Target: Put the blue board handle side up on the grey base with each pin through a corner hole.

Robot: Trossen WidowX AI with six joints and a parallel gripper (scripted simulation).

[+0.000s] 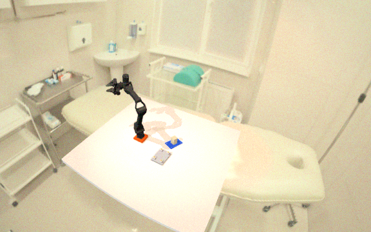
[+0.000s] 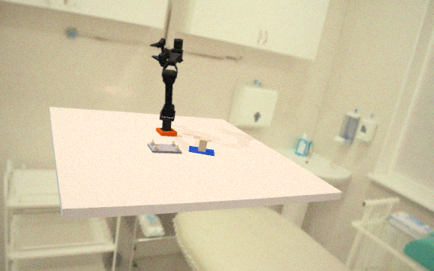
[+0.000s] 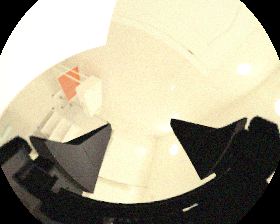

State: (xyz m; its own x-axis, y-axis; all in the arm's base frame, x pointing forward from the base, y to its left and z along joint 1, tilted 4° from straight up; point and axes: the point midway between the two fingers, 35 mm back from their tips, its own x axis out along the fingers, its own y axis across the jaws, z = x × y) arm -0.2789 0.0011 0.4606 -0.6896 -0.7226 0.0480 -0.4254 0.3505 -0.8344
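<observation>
The blue board (image 1: 169, 145) (image 2: 210, 153) lies flat on the table, with its square tan handle (image 1: 174, 140) (image 2: 202, 145) pointing up. The grey base (image 1: 161, 156) (image 2: 165, 149) lies beside it, apart from it, with its four posts and gold pins upright and nothing on them. My gripper (image 1: 107, 87) (image 2: 152, 51) (image 3: 141, 122) is open and empty. It is raised high above the table, far from the board and the base, and points away from them. The wrist view shows neither board nor base. The board's corner holes are too small to make out.
The arm stands on an orange mount (image 1: 140, 138) (image 2: 166, 132) on the white table (image 1: 114, 167) (image 2: 119, 181), close to the board and the base. Beyond the table are a padded couch (image 1: 275, 180), a metal trolley and a sink.
</observation>
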